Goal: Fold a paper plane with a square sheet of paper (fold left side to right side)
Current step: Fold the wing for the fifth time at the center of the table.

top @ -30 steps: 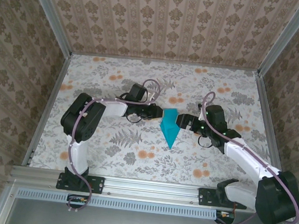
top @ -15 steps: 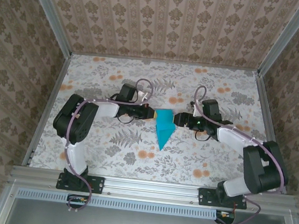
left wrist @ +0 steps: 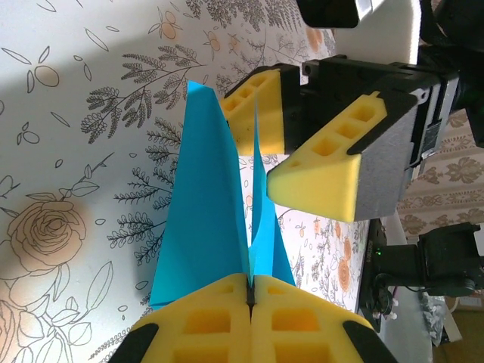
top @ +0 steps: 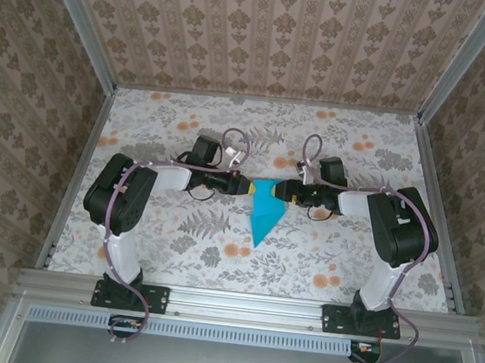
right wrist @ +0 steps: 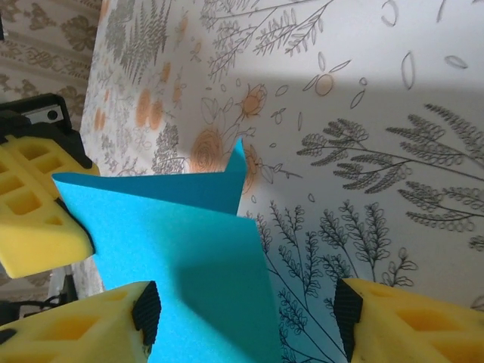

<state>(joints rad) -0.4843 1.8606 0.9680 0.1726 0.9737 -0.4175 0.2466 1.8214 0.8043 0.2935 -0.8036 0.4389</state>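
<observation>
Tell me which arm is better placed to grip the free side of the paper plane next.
Probably the right: the right gripper has open jaws astride the paper plane, while the left gripper is shut on its opposite side.

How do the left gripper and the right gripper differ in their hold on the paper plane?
The left gripper is shut, pinching the paper plane; the right gripper is open, pads astride it. The left gripper meets its left edge, the right gripper its right edge. Both have yellow pads.

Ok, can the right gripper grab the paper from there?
Probably yes: the right gripper stands open astride an edge of the paper, nothing between, while the left gripper pinches the opposite edge.
</observation>
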